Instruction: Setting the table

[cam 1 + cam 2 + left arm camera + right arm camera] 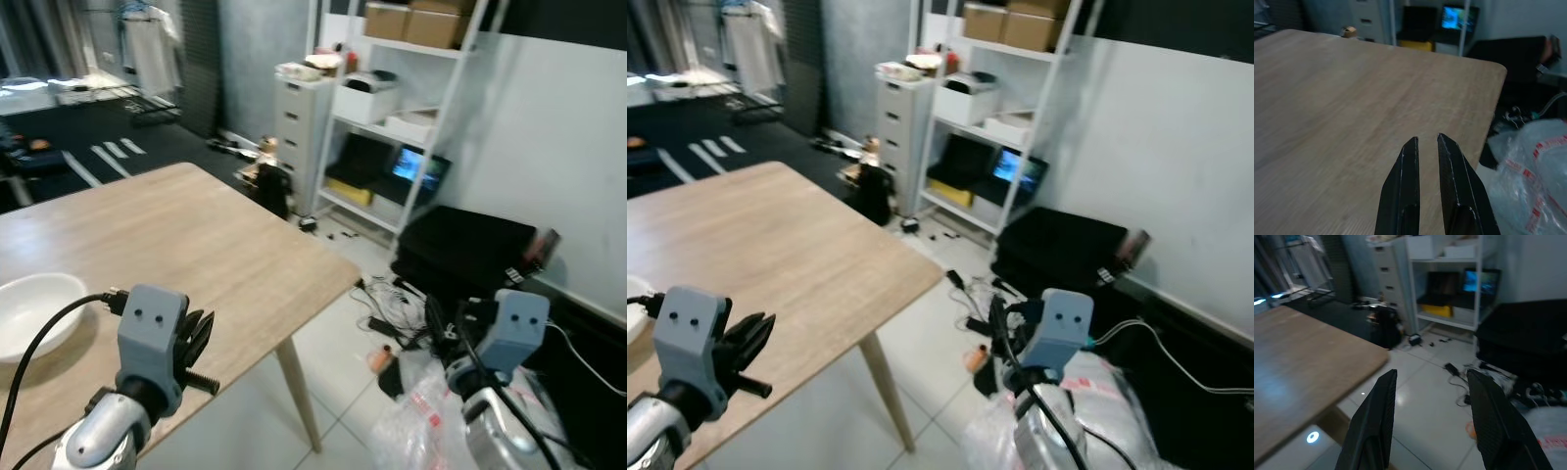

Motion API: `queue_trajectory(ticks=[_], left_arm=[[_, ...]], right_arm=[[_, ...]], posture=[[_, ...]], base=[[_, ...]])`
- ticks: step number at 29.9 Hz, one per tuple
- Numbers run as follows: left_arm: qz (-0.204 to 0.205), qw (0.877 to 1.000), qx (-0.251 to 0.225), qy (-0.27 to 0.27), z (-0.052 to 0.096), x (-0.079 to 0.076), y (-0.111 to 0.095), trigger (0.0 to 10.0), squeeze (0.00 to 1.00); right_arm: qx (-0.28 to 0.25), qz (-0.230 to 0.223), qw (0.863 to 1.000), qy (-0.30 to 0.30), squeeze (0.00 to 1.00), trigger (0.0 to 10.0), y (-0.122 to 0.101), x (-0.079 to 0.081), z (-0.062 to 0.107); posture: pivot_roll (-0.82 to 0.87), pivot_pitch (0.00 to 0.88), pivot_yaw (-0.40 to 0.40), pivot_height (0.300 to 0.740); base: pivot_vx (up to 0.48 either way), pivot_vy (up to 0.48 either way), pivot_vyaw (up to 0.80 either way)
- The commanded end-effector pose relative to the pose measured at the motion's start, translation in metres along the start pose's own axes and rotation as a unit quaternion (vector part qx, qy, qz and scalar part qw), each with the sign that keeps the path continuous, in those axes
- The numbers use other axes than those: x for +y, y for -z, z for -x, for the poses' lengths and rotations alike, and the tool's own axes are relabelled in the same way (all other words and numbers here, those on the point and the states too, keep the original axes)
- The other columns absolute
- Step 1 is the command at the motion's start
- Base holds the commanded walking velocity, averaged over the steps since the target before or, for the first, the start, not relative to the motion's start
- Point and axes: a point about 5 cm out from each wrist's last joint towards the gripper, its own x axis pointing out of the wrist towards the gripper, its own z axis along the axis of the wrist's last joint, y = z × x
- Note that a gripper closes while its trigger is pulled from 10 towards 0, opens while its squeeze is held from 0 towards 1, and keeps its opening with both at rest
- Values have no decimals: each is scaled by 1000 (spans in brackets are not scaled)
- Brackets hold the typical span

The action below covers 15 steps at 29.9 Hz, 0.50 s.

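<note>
A white bowl sits on the light wooden table near its left end. My left gripper hovers low over the table's near edge, to the right of the bowl and apart from it. In the left wrist view its fingers stand almost together with nothing between them, pointing across bare tabletop towards the rounded corner. My right gripper hangs off the table's right side over the tiled floor, open and holding nothing.
A white shelf rack with boxes and a lit screen stands against the far wall, beside a white drawer cabinet. On the floor to the right are a black case, loose cables and a clear plastic bag. A table leg slants down.
</note>
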Motion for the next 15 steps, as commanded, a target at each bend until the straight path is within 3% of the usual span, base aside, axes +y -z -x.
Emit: queue_trajectory(ticks=[1, 9, 15], left_arm=[[-4, 1000, 5, -2, 1, 0, 2, 10000, 0], [-4, 1000, 6, -1, 1, 0, 2, 10000, 0], [-3, 1000, 6, 0, 1, -1, 3, 10000, 0]], right_arm=[[7, 1, 1000, 9, 0, 10000, 3, -5, 2], [8, 2, 1000, 10, 0, 10000, 3, -5, 2], [9, 3, 1000, 10, 0, 10000, 3, -5, 2]], posture=[[87, 117, 53, 740], [86, 118, 52, 740], [85, 120, 52, 740]], base=[[0, 0, -800], [0, 0, -800], [0, 0, 0]])
